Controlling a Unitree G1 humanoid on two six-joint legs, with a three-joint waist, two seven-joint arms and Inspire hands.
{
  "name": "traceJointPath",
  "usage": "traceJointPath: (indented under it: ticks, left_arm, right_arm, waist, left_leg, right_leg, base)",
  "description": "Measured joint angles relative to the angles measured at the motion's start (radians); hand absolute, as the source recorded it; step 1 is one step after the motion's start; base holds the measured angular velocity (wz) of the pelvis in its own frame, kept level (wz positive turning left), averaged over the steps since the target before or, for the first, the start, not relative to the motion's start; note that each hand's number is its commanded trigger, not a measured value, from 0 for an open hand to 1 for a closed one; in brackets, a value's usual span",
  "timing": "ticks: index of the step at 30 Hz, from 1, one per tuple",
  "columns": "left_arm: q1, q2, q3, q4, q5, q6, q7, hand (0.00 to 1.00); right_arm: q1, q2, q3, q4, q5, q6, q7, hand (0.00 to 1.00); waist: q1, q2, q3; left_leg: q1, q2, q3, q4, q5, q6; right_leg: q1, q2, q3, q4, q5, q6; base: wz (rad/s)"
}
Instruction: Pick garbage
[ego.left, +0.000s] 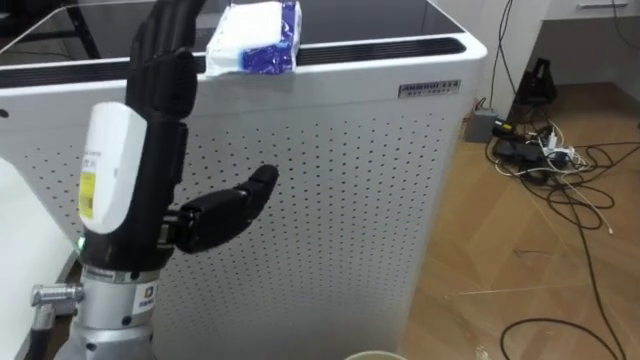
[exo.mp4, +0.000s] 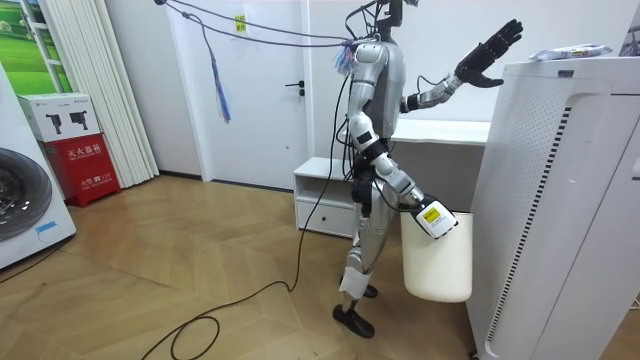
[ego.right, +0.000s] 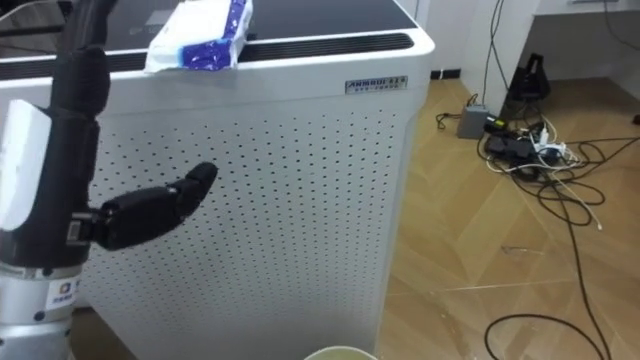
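Note:
A white and blue tissue pack (ego.left: 255, 38) lies on top of a tall white perforated appliance (ego.left: 330, 200), near its front edge. My left hand (ego.left: 160, 90) is raised in front of the appliance, open, its straight fingers (ego.left: 178, 18) reaching up just left of the pack and its thumb (ego.left: 240, 205) sticking out to the right. It holds nothing. In the room view I stand facing the appliance with that left hand (exo.mp4: 488, 55) lifted towards the pack (exo.mp4: 570, 52). My right hand (exo.mp4: 433, 218) hangs low, gripping the rim of a white bin (exo.mp4: 440, 265) that hangs off the floor.
A power strip and tangled cables (ego.left: 540, 150) lie on the wooden floor to the right of the appliance. The bin's rim (ego.left: 375, 354) shows at the bottom edge. Behind me stand a low white cabinet (exo.mp4: 320, 195), a washing machine (exo.mp4: 25, 200) and a red box (exo.mp4: 85, 150).

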Motion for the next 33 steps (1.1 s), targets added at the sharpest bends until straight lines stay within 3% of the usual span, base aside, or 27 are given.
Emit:
traceJointPath:
  ticks: [4, 12, 13, 19, 28, 33]
  left_arm:
    - [-0.017, 0.021, 0.009, 0.0, -0.001, 0.0, 0.0, 0.0]
    - [-0.026, 0.052, 0.01, 0.0, -0.001, 0.0, 0.001, 0.0]
    - [-0.033, 0.067, 0.01, 0.0, -0.001, 0.0, 0.001, 0.0]
    - [-0.064, 0.109, 0.024, 0.0, -0.002, 0.004, 0.003, 0.0]
    - [-0.086, 0.115, 0.048, 0.0, -0.002, 0.053, -0.012, 0.0]
    - [-0.114, 0.139, 0.049, 0.001, -0.003, 0.092, -0.057, 0.0]
  right_arm:
    - [0.004, -0.001, -0.002, 0.0, 0.0, 0.0, 0.025, 1.0]
    - [0.006, -0.001, -0.002, 0.0, 0.0, 0.001, 0.037, 1.0]
    - [0.006, -0.001, -0.002, 0.0, 0.0, 0.001, 0.041, 1.0]
    - [0.006, -0.002, -0.002, 0.0, -0.001, 0.002, 0.044, 1.0]
    - [0.006, -0.037, -0.002, -0.003, -0.004, 0.002, 0.062, 1.0]
    - [0.006, -0.039, -0.008, -0.004, -0.009, 0.006, 0.062, 1.0]
  waist:
    - [-0.005, 0.001, 0.0003]
    - [-0.011, 0.022, 0.0118]
    - [-0.013, 0.023, 0.0119]
    - [-0.021, 0.028, 0.0079]
    - [-0.022, 0.047, -0.0051]
    - [-0.025, 0.047, -0.0048]
  left_leg:
    - [0.001, 0.001, 0.002, 0.0, 0.0, 0.0]
    - [0.014, 0.001, 0.017, -0.007, 0.0, 0.0]
    - [0.013, 0.001, 0.021, -0.007, 0.0, 0.0]
    - [0.011, 0.002, 0.025, -0.009, 0.0, 0.0]
    - [0.012, 0.001, 0.028, -0.009, 0.0, 0.0]
    - [0.014, 0.002, 0.03, -0.009, 0.0, 0.0]
  right_leg:
    - [0.002, -0.001, 0.0, 0.0, 0.0, 0.0]
    - [0.004, 0.0, 0.014, 0.005, 0.001, 0.001]
    - [0.003, 0.0, 0.014, 0.005, 0.001, 0.001]
    - [0.0, 0.004, 0.013, 0.005, 0.001, 0.001]
    - [0.001, 0.002, 0.013, 0.002, 0.001, 0.002]
    - [0.002, -0.001, 0.014, 0.002, 0.001, 0.002]
  base:
    - [0.0]
    - [-0.05]
    - [0.0]
    - [-0.01]
    - [0.0]
    - [0.0]
